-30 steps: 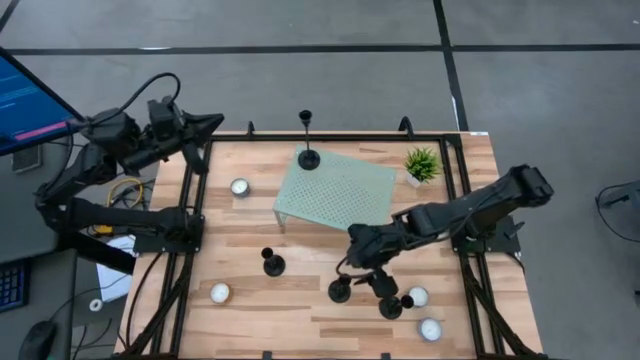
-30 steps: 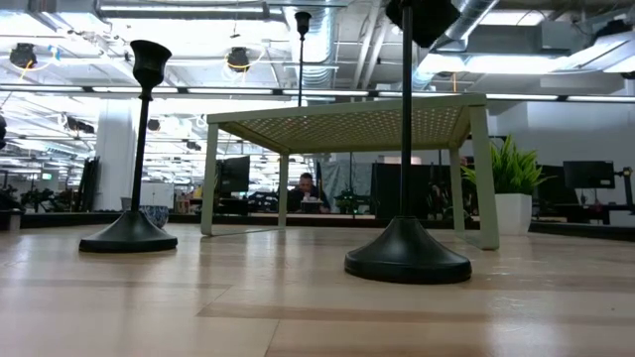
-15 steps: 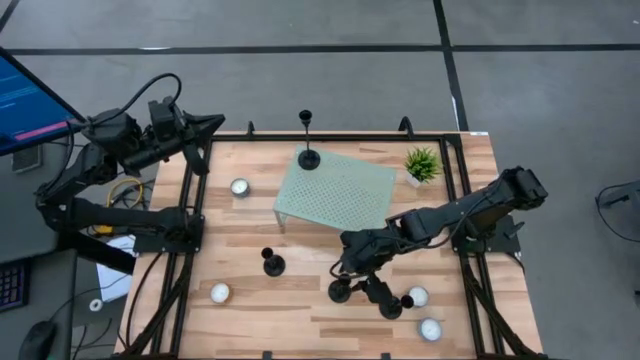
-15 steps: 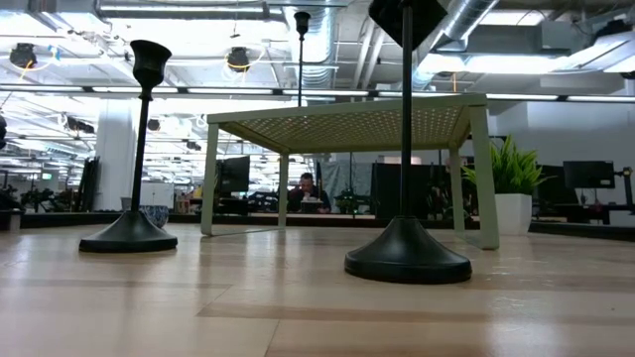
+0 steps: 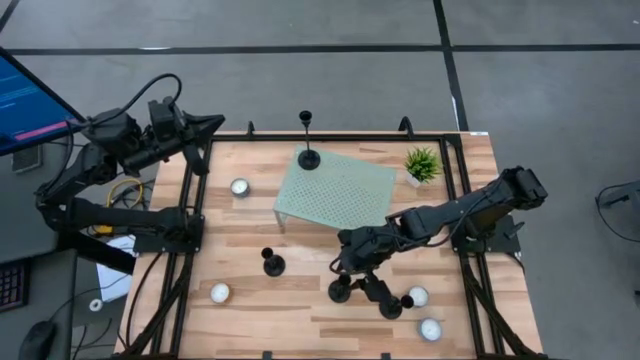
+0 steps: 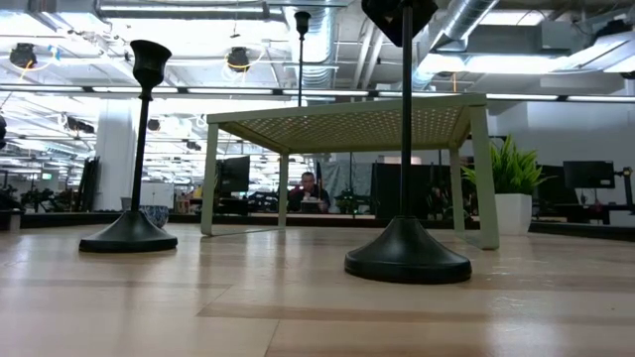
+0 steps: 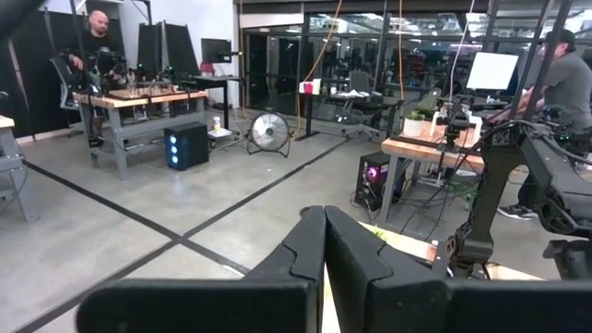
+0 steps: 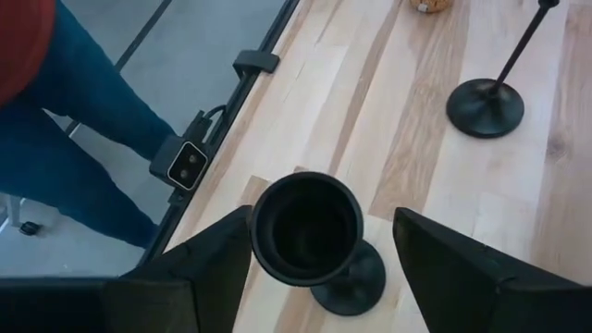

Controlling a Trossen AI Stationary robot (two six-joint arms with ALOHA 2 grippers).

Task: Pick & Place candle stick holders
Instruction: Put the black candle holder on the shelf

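Where tool [image 8: 319,245] straddles: holder cup [image 8: 306,228].

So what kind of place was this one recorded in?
Most likely an open-plan robotics lab or workshop. A wooden table in a black frame stands on a concrete floor with taped lines, and beyond it are workbenches with monitors, exposed ceiling ducts and a floor fan.

An open-plan robotics lab: a polished grey concrete floor [image 7: 139,231] marked with black lines, wooden workbenches [image 7: 139,100] loaded with equipment, dark computer monitors [image 6: 234,174], and exposed silver ceiling ducts [image 6: 476,22].
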